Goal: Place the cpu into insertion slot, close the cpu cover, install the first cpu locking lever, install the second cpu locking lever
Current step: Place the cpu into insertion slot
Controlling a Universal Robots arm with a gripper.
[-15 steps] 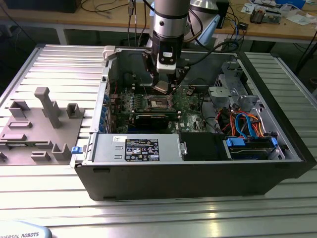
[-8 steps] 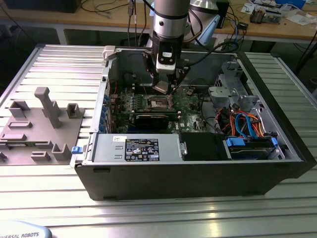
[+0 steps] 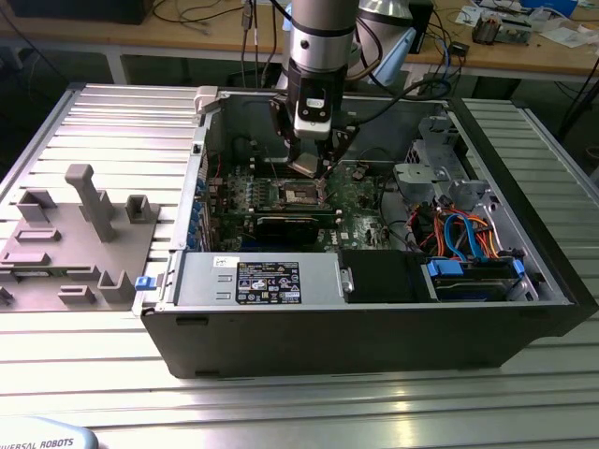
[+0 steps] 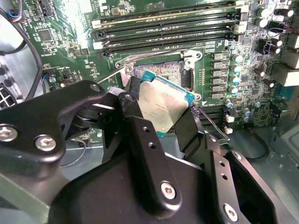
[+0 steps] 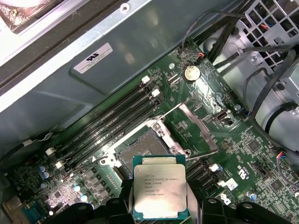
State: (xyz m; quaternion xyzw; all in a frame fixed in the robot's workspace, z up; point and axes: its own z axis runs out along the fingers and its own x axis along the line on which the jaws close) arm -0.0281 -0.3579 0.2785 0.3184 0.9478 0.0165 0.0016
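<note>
My gripper (image 3: 308, 168) is shut on the cpu (image 3: 306, 166), a small square chip with a silvery top, held by two opposite edges. The chip hangs tilted a little above the open insertion slot (image 3: 301, 195) in the middle of the green motherboard. In the first wrist view the cpu (image 5: 160, 189) is just short of the bare slot (image 5: 140, 151), between my black fingers (image 5: 119, 207). The cpu cover (image 5: 191, 116) stands swung open beside the slot. A thin locking lever (image 5: 170, 111) sticks up past it. The second wrist view shows the cpu (image 4: 161, 102) partly over the slot (image 4: 163, 70).
The motherboard lies inside an open computer case (image 3: 374, 327) on a ribbed metal table. Memory slots (image 5: 112, 121) run beside the socket. A power supply (image 3: 262, 279) and a drive bay with blue cables (image 3: 468, 243) line the near side. A grey holder block (image 3: 75, 234) sits at the exterior view's left.
</note>
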